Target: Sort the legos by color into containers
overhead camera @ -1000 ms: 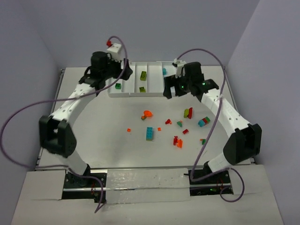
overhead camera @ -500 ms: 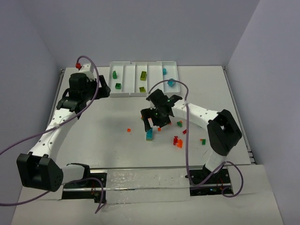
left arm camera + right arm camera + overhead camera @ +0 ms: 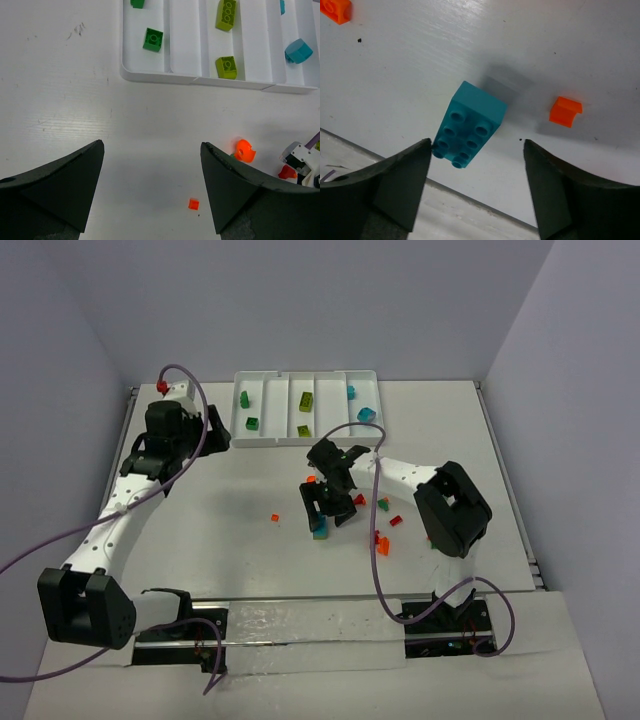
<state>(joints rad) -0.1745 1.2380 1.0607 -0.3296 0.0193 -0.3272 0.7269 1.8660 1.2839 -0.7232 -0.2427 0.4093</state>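
Observation:
The white tray (image 3: 330, 438) of containers stands at the back; its compartments hold dark green (image 3: 252, 423), lime (image 3: 306, 400) and teal (image 3: 366, 415) legos. In mid-table my right gripper (image 3: 325, 512) hangs open over a teal brick (image 3: 320, 531). In the right wrist view that teal brick (image 3: 468, 131) lies between the fingers of my right gripper (image 3: 477, 147), touching the left fingertip (image 3: 422, 150). My left gripper (image 3: 215, 430) is open and empty, left of the tray. In its wrist view, my left gripper (image 3: 152, 190) is over bare table near a small orange bit (image 3: 193, 203).
Loose legos lie scattered right of the right gripper: a red bit (image 3: 358, 499), a green-teal piece (image 3: 383, 504), a red-orange stack (image 3: 380, 543). A small orange bit (image 3: 275, 517) lies to its left. An orange round piece (image 3: 244, 151) sits below the tray (image 3: 150, 77).
The right arm swung from the tray down to mid-table and lowered over the teal brick, its jaws narrowing a little. The left arm pulled back from the tray to the left.

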